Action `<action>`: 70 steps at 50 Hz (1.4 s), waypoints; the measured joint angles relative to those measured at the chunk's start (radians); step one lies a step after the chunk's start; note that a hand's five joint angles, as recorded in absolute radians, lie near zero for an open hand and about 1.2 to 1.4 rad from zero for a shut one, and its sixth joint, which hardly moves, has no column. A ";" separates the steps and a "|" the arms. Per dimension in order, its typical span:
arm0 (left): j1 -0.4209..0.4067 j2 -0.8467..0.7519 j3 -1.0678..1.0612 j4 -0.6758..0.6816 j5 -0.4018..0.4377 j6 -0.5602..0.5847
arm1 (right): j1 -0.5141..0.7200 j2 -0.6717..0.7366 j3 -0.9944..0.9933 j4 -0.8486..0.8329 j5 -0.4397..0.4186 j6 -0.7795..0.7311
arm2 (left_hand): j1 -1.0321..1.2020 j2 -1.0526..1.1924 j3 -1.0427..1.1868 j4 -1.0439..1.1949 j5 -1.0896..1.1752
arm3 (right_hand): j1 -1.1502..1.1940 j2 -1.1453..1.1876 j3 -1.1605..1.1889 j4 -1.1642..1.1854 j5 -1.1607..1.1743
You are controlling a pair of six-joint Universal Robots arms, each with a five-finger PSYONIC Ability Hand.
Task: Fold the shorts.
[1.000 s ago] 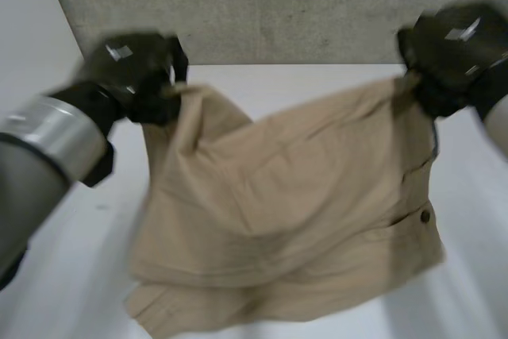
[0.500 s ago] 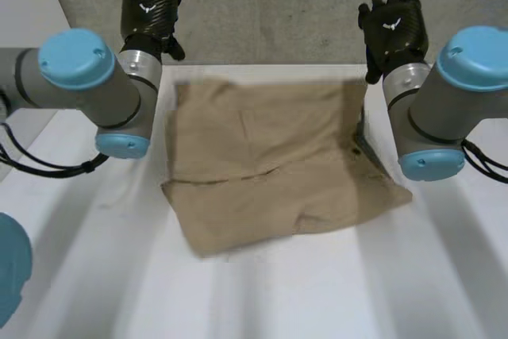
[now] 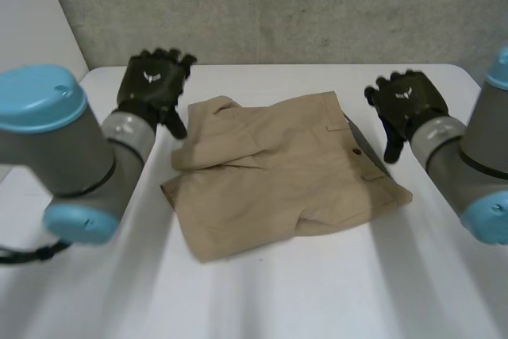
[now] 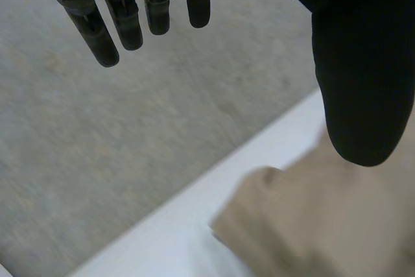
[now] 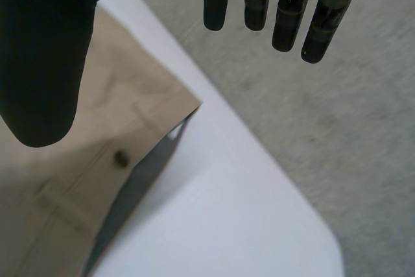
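Observation:
The tan shorts [image 3: 274, 172] lie folded on the white table [image 3: 317, 291], with a dark button near their right side. My left hand [image 3: 152, 85] hovers open just off the shorts' far left corner, holding nothing. In the left wrist view its straight fingers [image 4: 123, 21] and thumb [image 4: 360, 76] stand apart above the cloth's corner [image 4: 311, 225]. My right hand [image 3: 406, 105] hangs open beside the far right corner, apart from the cloth. In the right wrist view its fingers [image 5: 285, 11] are spread over the table edge, and the shorts [image 5: 97, 160] with the button lie under the thumb.
A grey wall [image 3: 278, 5] rises behind the table's far edge. The table's right far corner [image 5: 311, 225] is rounded. My two arms [image 3: 63, 156] flank the shorts on either side.
Both hands have let go of the shorts, which dropped folded onto the table. The hands then came down from high at the wall to beside the far corners.

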 measured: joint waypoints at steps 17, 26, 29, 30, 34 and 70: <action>-0.159 0.329 -0.434 -0.152 -0.004 -0.126 | -0.250 -0.078 0.325 0.068 -0.351 -0.018 | 0.337 0.318 0.306 0.315 0.296 | 0.058 0.095 0.099 0.075 0.070; -0.189 0.311 -0.502 -0.144 -0.004 -0.211 | -0.261 0.000 0.331 -0.025 -0.387 -0.020 | 0.482 0.466 0.453 0.465 0.439 | 0.187 0.233 0.240 0.223 0.199; -0.190 0.290 -0.507 -0.145 -0.005 -0.228 | -0.260 0.029 0.327 -0.051 -0.384 -0.025 | 0.468 0.455 0.442 0.452 0.427 | 0.249 0.312 0.313 0.295 0.264; -0.190 0.283 -0.508 -0.145 -0.006 -0.232 | -0.259 0.038 0.325 -0.058 -0.384 -0.029 | 0.475 0.463 0.450 0.463 0.441 | 0.265 0.332 0.333 0.314 0.283; -0.192 0.264 -0.514 -0.145 -0.007 -0.243 | -0.258 0.061 0.321 -0.075 -0.380 -0.046 | 0.477 0.466 0.452 0.465 0.442 | 0.296 0.368 0.371 0.349 0.319; -0.191 -0.041 -0.380 0.027 -0.165 -0.221 | -0.255 0.037 0.353 -0.170 -0.366 -0.040 | 0.255 0.232 0.223 0.220 0.197 | 0.701 0.959 0.964 0.955 0.918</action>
